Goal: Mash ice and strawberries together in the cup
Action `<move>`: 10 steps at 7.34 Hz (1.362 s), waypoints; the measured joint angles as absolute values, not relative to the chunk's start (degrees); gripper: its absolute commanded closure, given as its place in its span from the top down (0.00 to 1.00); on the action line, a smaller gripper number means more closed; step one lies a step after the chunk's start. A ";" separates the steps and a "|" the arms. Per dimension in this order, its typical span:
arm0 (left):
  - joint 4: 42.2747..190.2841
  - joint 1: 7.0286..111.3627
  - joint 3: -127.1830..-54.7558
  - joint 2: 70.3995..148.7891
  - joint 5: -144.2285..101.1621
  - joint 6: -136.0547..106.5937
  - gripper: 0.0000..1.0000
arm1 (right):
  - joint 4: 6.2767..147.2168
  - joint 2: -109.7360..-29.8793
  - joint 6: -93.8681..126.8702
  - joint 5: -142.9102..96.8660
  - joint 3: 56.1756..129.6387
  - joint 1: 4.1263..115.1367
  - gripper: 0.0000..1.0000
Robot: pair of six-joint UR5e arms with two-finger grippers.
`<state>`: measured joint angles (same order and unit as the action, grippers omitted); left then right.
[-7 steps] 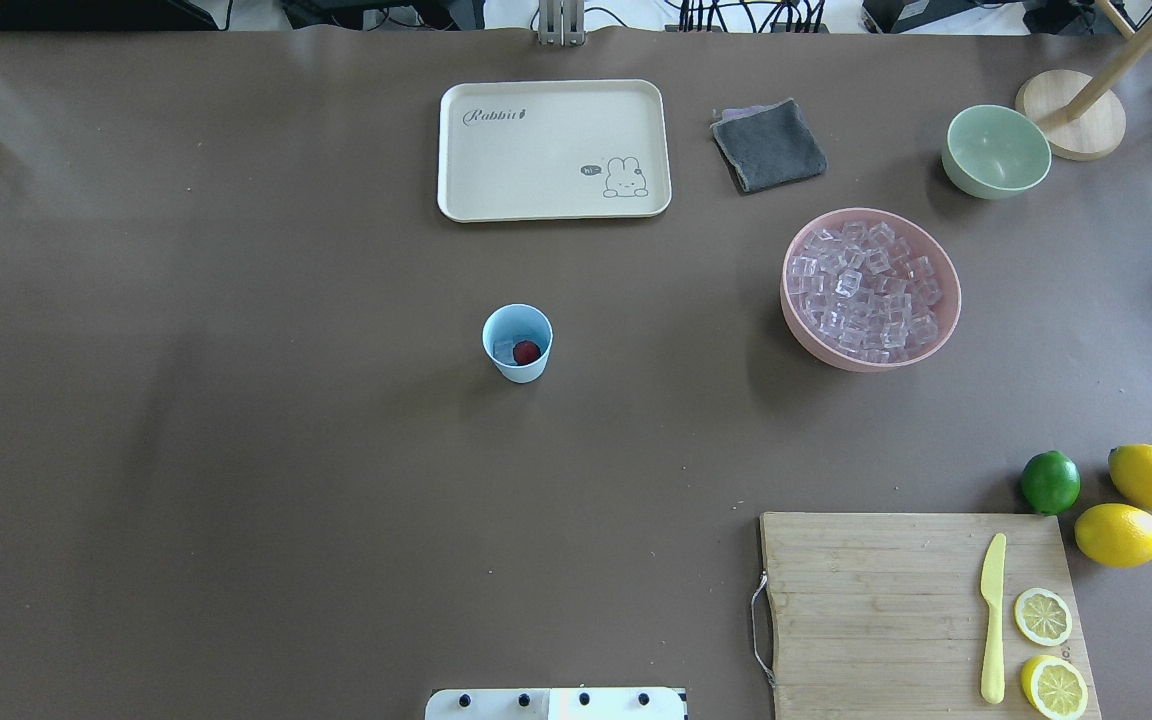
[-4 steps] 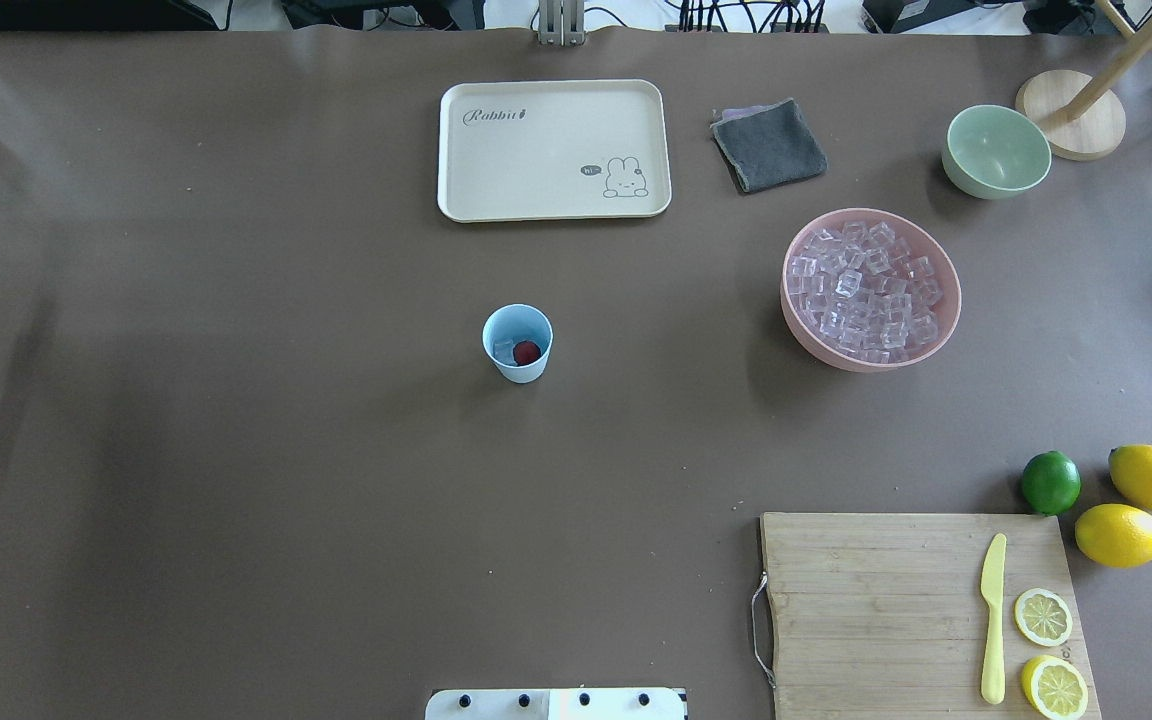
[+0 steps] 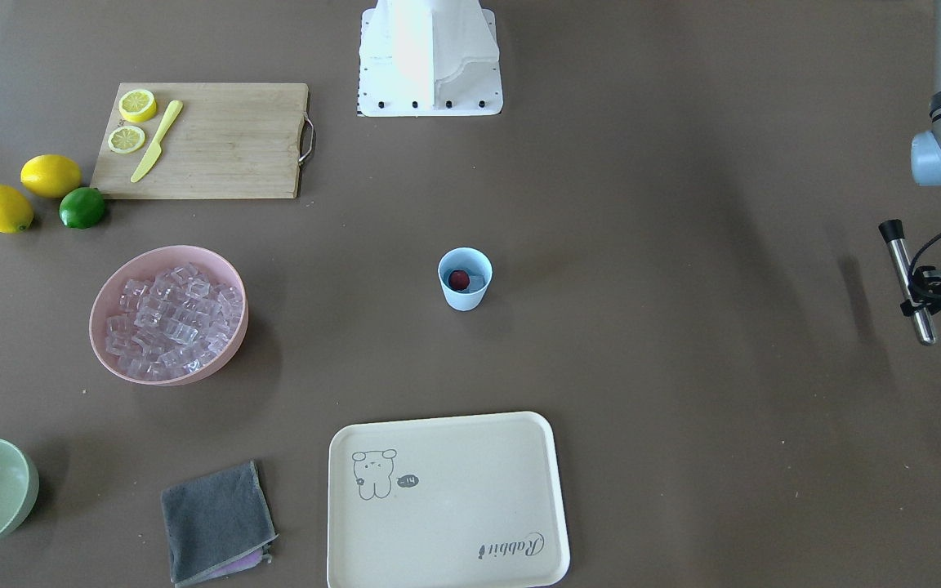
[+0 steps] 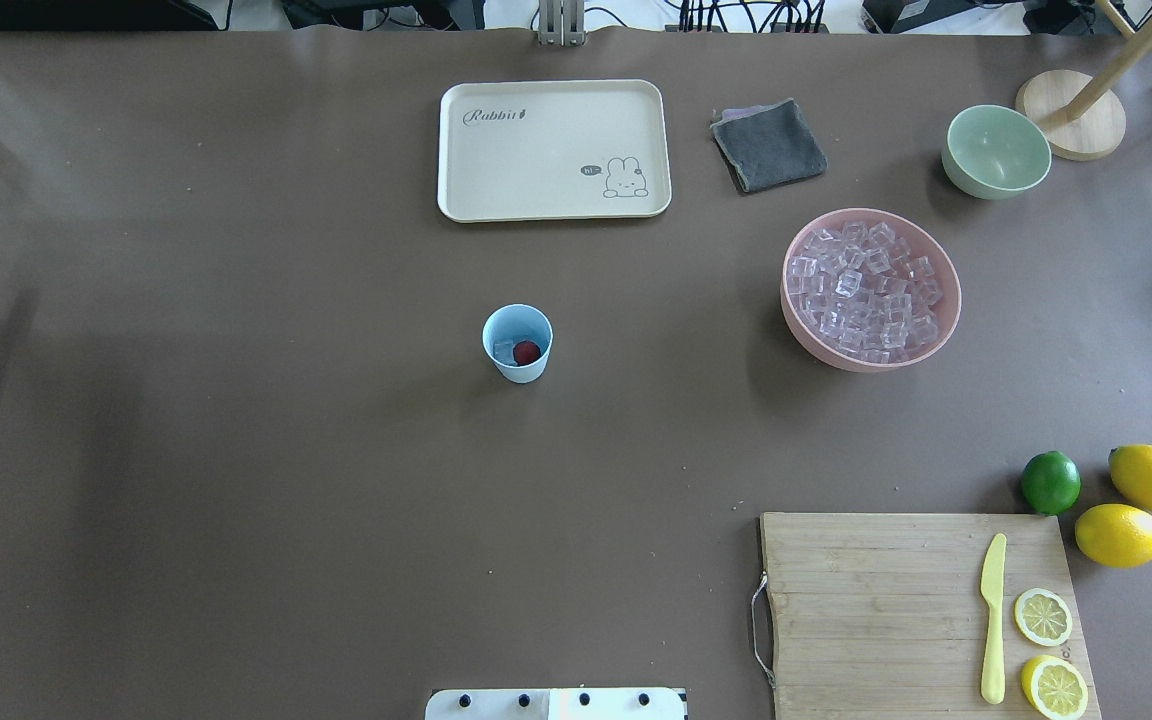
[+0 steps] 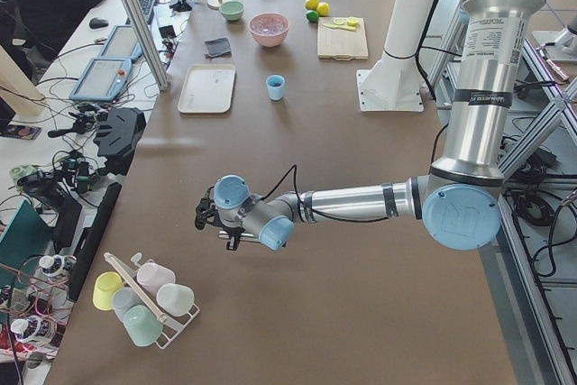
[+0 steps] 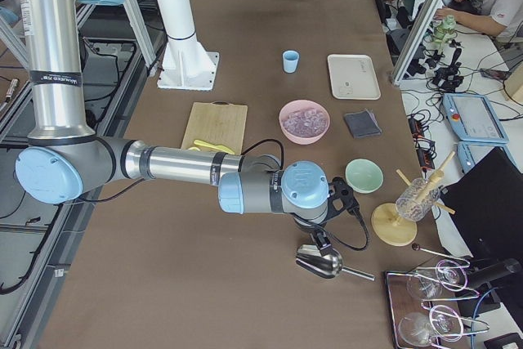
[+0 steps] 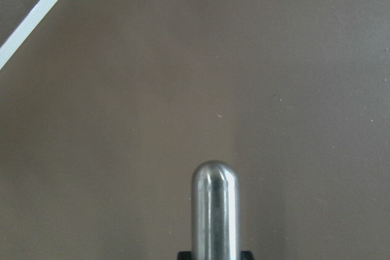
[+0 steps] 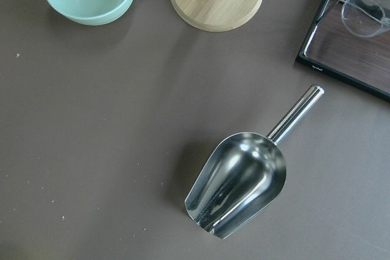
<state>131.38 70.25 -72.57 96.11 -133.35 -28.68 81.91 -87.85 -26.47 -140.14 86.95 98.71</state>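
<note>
We are clamping a steel muddler (image 3: 905, 273) in the left gripper (image 3: 926, 287), out at nine o'clock of the cup (image 4: 517, 343) overhead, lowering it to the table. Cup is sitting mid-table, holding ice (image 4: 503, 350) and strawberry (image 4: 527, 352). The right gripper (image 6: 319, 233) stands open.

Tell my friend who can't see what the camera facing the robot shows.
A small light-blue cup stands mid-table with a red strawberry and ice inside. At the picture's right edge, the left gripper grips a metal rod. A pink bowl of ice cubes sits left.
</note>
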 measured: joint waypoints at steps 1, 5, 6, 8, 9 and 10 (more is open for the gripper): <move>132.74 68.85 -72.58 96.06 -132.70 -28.90 0.99 | 81.95 -87.62 -26.40 -139.81 86.48 97.73 0.99; 122.80 77.83 -80.12 100.56 -136.75 -28.99 0.99 | 81.74 -88.02 -26.41 -136.21 85.14 97.01 0.99; 114.60 81.85 -84.99 101.84 -139.08 -27.14 0.99 | 81.75 -88.18 -26.41 -135.93 84.97 97.02 0.99; 98.05 85.66 -92.70 102.15 -138.47 -17.44 0.99 | 81.85 -88.30 -26.38 -135.62 84.76 97.07 0.99; 94.07 86.02 -93.70 101.33 -136.51 -14.37 0.99 | 81.91 -88.34 -26.39 -135.23 84.39 97.06 0.99; 92.98 85.96 -93.44 100.20 -134.84 -12.87 0.99 | 81.88 -88.32 -26.42 -134.91 83.94 97.05 0.99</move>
<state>92.98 85.96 -93.44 100.20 -134.84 -12.87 81.88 -88.32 -26.42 -134.91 83.94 97.05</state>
